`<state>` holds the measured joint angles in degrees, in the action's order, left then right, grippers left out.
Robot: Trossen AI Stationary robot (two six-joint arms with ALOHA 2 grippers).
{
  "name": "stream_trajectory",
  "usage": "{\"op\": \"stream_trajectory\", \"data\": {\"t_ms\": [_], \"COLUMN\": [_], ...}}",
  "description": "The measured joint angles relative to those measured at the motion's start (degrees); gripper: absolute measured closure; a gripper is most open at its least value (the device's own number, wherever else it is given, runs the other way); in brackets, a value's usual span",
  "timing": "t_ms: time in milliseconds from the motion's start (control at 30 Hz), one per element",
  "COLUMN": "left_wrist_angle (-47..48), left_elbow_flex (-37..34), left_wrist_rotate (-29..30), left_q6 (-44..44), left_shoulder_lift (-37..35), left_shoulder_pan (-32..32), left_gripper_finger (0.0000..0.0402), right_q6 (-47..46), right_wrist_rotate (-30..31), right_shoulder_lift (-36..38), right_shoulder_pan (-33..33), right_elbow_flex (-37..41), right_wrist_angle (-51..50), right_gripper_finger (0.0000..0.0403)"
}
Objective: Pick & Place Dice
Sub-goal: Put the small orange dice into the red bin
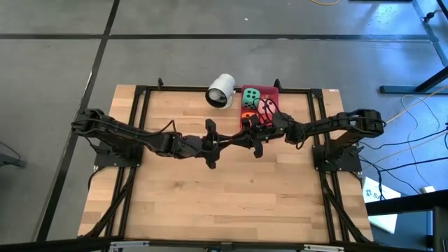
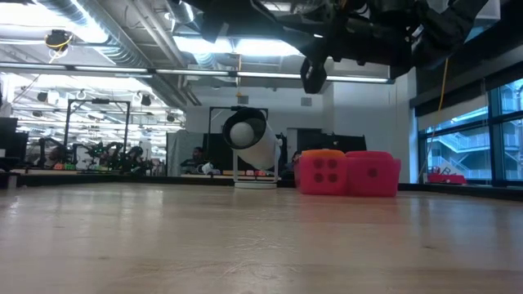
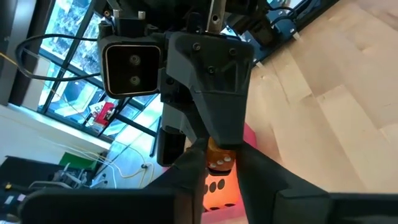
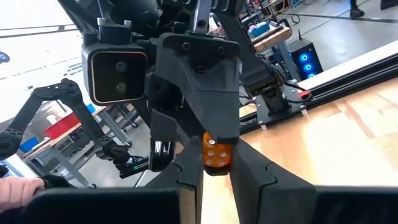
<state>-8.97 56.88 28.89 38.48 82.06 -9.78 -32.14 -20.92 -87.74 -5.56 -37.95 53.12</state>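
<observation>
Found nose to nose above the tabletop [image 1: 210,203], just beside the near edge of the red tray [image 1: 271,91]: the left tool [image 3: 221,157] and the right tool [image 4: 216,149], reaching in from opposite sides. Caught between them, clear of the wood, a small orange-looking die [image 4: 216,154] with pale pips.

Looks like a hand-over in mid-air, judged from the two tools facing each other around one die. Probably done there so as to pass the die across without setting it down, and to keep both arms off the things on the tray.

Right tool: pressed in from both sides onto the held die, pinching it, with hardly any gap showing. Left tool: also set around the same die, yet impossible to tell whether gripping or merely flanking. Nothing else touched by either.

On the tray, well below the tools: a green die [image 1: 251,94] at the far end, an orange die [image 2: 323,171] and a pink die [image 2: 372,174] side by side and touching nearer in. Just beside the tray's far corner, standing on its base with the mouth facing away from the tray: a white lamp [image 1: 220,91].

Calls for one firm grip before any release, or else a dropped die.
</observation>
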Motion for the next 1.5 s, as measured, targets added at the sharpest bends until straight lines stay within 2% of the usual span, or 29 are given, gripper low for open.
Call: {"op": "stream_trajectory", "data": {"t_ms": [367,467,633,767,867,967,1200,1300,1500], "left_wrist_angle": [-0.1,-0.28,1.25,4.6,8.83,11.42,11.17,7.37,-4.15], "left_elbow_flex": [-0.04,-0.09,-0.26,-0.26,-0.84,-2.43,-10.03,-14.96,-26.22], "left_wrist_rotate": [-2.67,-1.76,-0.16,-1.03,-2.69,-4.8,-6.53,-6.55,-9.14], "left_q6": [-4.51,-5.52,-8.72,-13.26,-17.95,-22.86,-30.23,-32.97,-37.17], "left_shoulder_lift": [0.02,-0.52,-4.57,-10.2,-14.25,-17.66,-24.53,-27.62,-32.77], "left_shoulder_pan": [-0.42,-0.92,-2.5,-3.91,-4.1,-4.01,-4.01,-4.01,-4.01], "left_gripper_finger": [0.0226,0.0204,0.0192,0.0195,0.0197,0.0196,0.0197,0.0199,0.0197], "right_q6": [-0.16,-0.2,0.72,4.35,9.56,15.1,22.12,22.16,20.98], "right_wrist_rotate": [-1.16,-1.17,-1.96,-2.04,1.38,7.92,21.48,24.44,28.59], "right_shoulder_lift": [0.09,0.11,1.96,7.33,14.14,21.86,36.42,40.42,45.73], "right_shoulder_pan": [-0.02,-0.02,-0.02,-0.04,-0.09,-0.13,0.2,0.2,0.13], "right_elbow_flex": [0.0,-0.01,-0.2,-0.2,-0.21,-0.2,-0.15,1.1,8.92], "right_wrist_angle": [0.0,0.1,0.23,-3.97,-13.73,-26.04,-49.63,-54.71,-56.62], "right_gripper_finger": [0.0351,0.0351,0.0351,0.0351,0.0351,0.0351,0.0351,0.0351,0.0351]}}
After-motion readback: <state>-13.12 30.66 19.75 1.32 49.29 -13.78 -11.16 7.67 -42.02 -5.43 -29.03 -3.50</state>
